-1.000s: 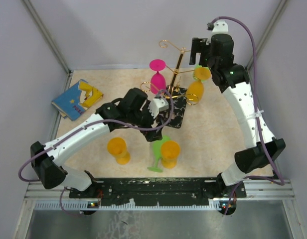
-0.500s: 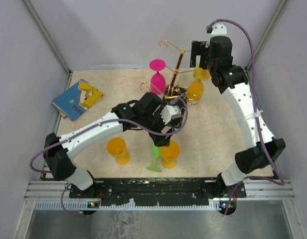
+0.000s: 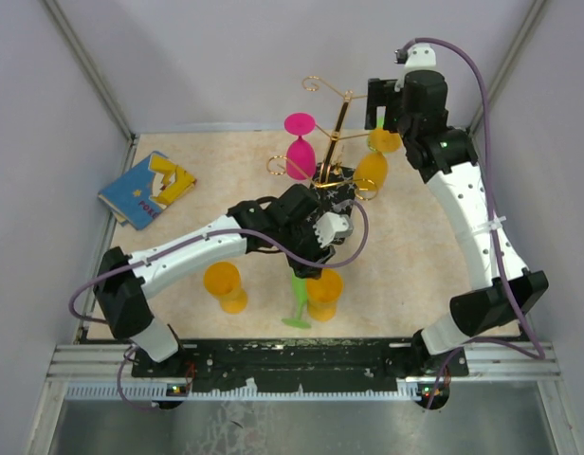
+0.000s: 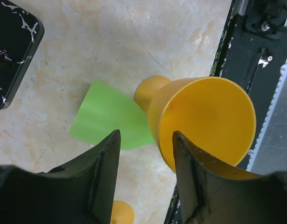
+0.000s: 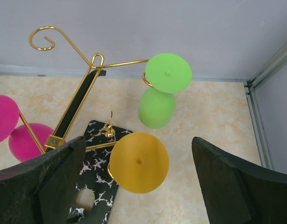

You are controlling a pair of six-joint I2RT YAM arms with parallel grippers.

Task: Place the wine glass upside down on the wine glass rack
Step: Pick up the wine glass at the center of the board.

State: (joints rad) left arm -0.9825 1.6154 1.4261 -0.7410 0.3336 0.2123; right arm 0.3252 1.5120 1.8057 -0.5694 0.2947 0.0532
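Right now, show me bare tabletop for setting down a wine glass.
Free: the stretch between the wine glass rack and the right arm, and the back strip between the book and the hanging pink glass. Crowded: front centre, where the left gripper hangs over an orange glass and a lying green glass.

Left arm (image 3: 197, 251): stretched forward and inward, wrist angled down; left gripper (image 4: 146, 158) fingers parted.
Right arm (image 3: 467, 204): raised high, far side; right gripper (image 5: 138, 154) fingers spread wide.
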